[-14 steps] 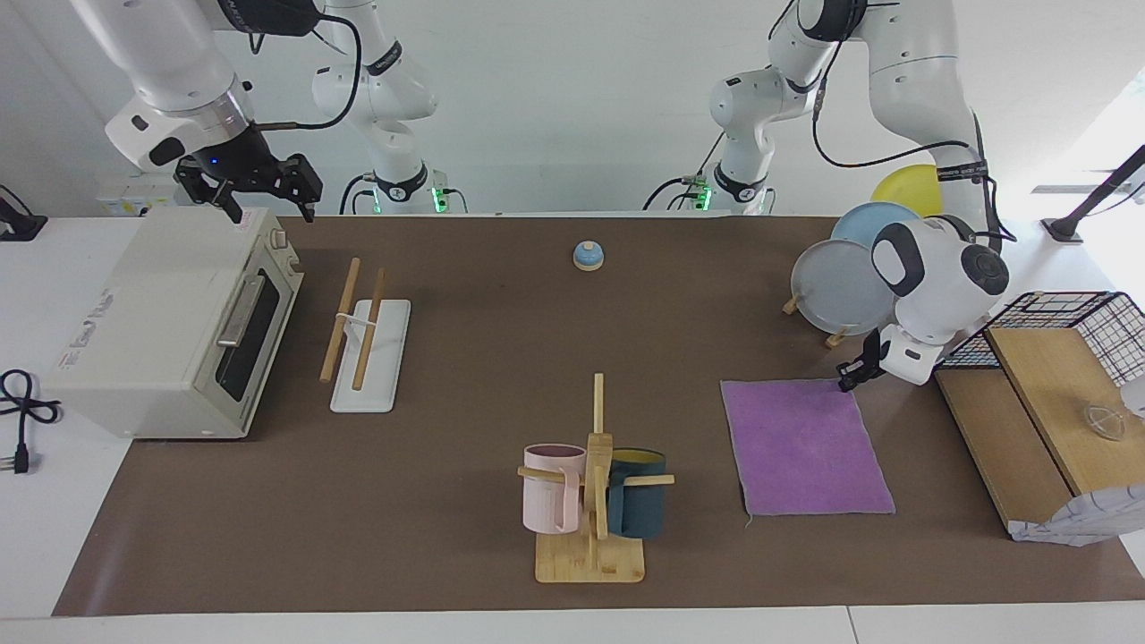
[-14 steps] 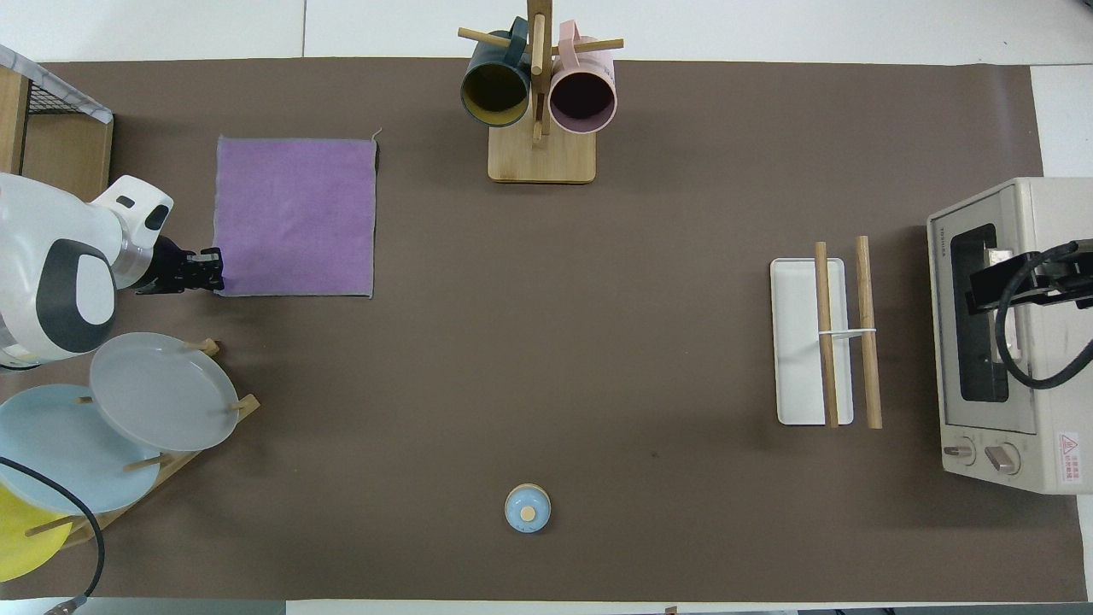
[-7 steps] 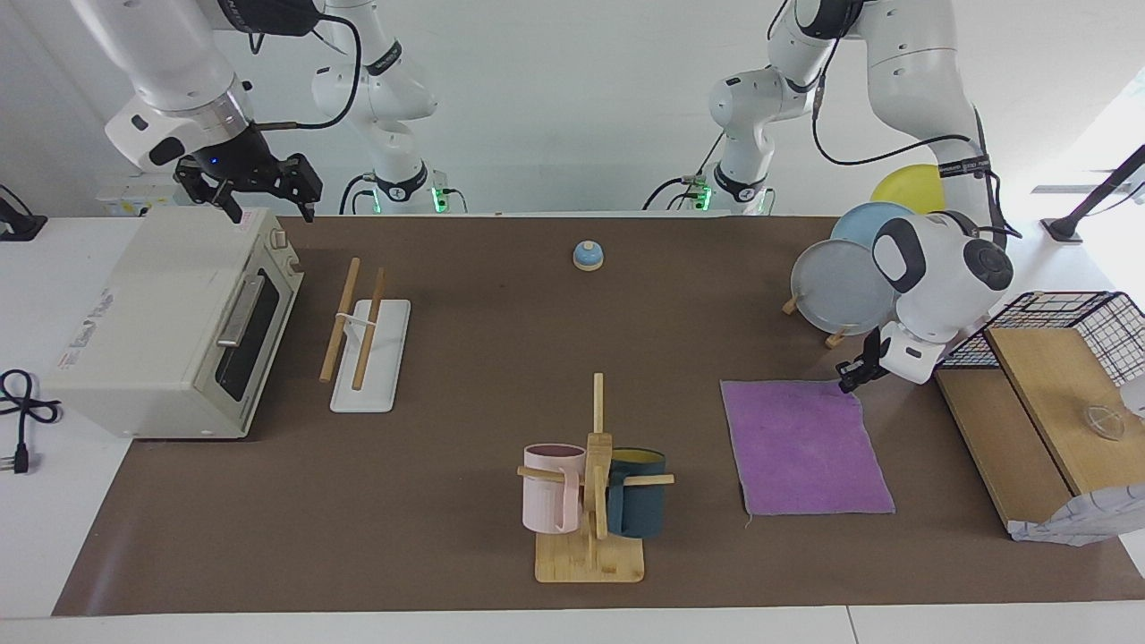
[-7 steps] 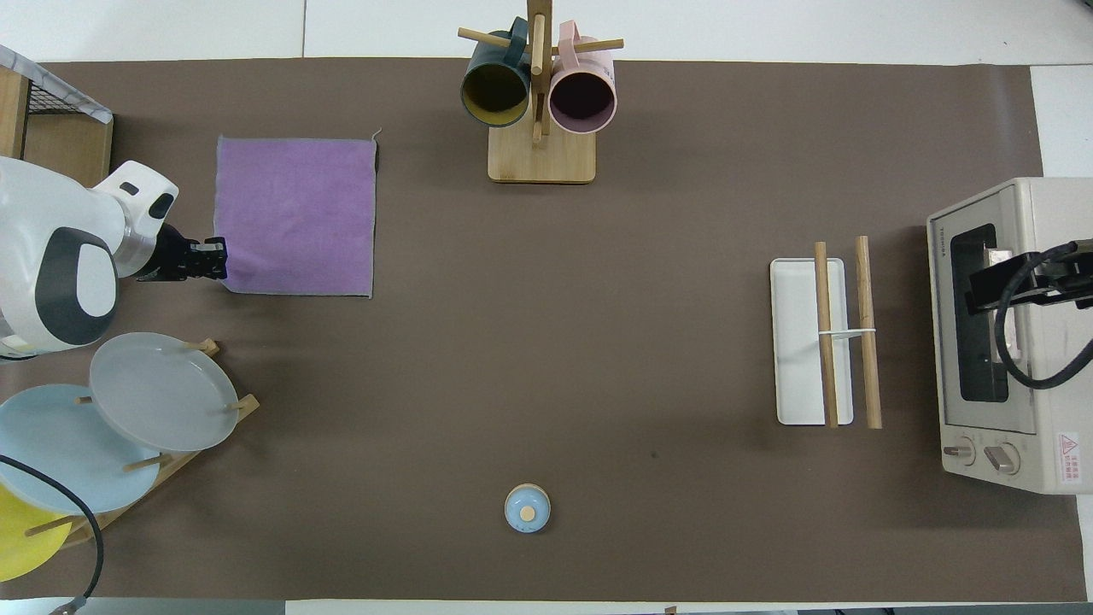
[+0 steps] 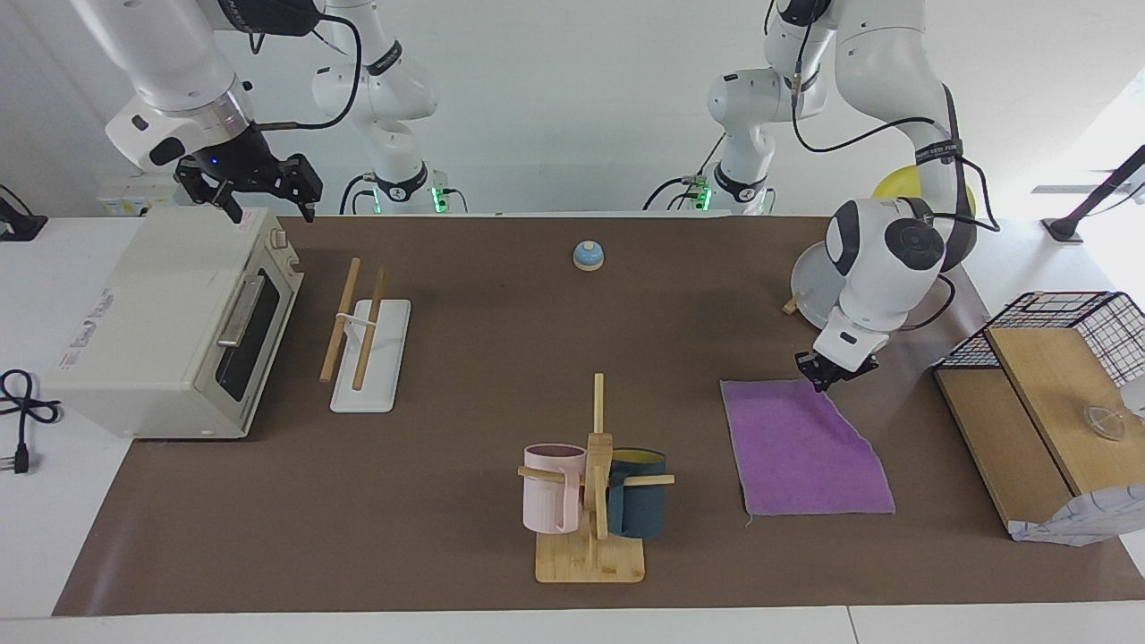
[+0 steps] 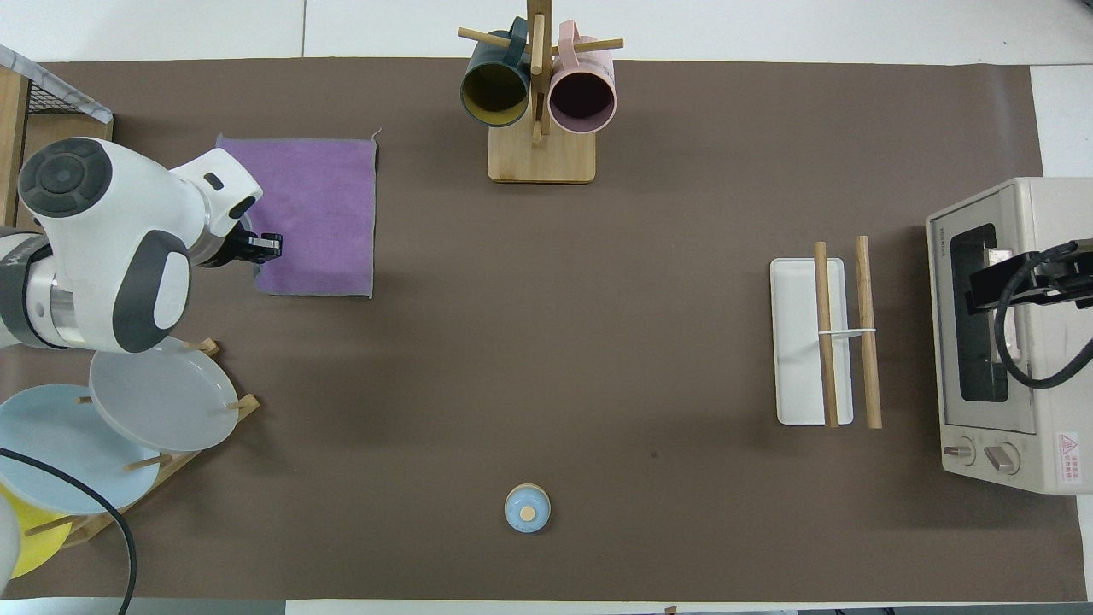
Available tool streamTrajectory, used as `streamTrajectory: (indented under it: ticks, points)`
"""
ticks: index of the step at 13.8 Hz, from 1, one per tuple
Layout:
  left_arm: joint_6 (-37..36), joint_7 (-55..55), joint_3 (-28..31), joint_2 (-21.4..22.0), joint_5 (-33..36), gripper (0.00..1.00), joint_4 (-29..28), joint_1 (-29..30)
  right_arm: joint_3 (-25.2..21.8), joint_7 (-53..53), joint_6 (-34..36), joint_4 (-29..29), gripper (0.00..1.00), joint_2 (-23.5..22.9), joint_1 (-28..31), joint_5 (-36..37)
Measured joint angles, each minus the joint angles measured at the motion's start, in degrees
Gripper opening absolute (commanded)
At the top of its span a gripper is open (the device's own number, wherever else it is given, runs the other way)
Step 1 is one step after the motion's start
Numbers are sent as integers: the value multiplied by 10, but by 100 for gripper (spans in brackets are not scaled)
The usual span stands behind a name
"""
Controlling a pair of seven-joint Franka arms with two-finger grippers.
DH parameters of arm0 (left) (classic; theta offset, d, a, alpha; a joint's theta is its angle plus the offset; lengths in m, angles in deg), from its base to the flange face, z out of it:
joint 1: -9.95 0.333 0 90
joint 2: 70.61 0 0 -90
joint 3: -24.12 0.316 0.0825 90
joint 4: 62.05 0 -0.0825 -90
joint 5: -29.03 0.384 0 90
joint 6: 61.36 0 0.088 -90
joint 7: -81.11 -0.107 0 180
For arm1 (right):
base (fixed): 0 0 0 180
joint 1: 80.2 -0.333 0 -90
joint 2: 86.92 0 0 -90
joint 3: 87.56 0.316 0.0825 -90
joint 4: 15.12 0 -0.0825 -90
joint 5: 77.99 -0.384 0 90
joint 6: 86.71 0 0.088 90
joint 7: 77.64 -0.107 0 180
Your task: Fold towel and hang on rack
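Left gripper [image 5: 825, 376] pinched on the near corner of the purple towel [image 5: 805, 452], corner drawn in over the cloth, the remainder flat on the brown mat [image 5: 465, 358] toward the left arm's end, beside the mug tree [image 5: 592, 487]. Right gripper [image 5: 259, 192] waiting over the toaster oven [image 5: 161, 322], fingers spread apart, holding nothing. Rack [image 5: 367, 344] just in front of the oven door. Red warning sticker on the oven's top; small dark lettering along the door frame, too small to read.
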Motion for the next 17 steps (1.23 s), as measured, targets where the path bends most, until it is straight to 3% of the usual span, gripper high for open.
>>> streamTrajectory:
  ticks: [4,5,6,9,13,17]
  points:
    - [-11,2,-1,10,9,0,-2,-85,0,0,0,0,100,0,0,0]
    - [-12,3,-1,11,10,80,-9,-101,0,0,0,0,100,0,0,0]
    - [-10,12,-1,12,10,100,-19,-113,0,0,0,0,100,0,0,0]
    - [12,41,-1,12,10,100,-54,-125,0,0,0,0,100,0,0,0]
    - [12,43,8,18,8,100,-51,-101,0,0,0,0,100,0,0,0]
    - [36,-1,10,22,-102,100,-42,-33,0,0,0,0,100,0,0,0]
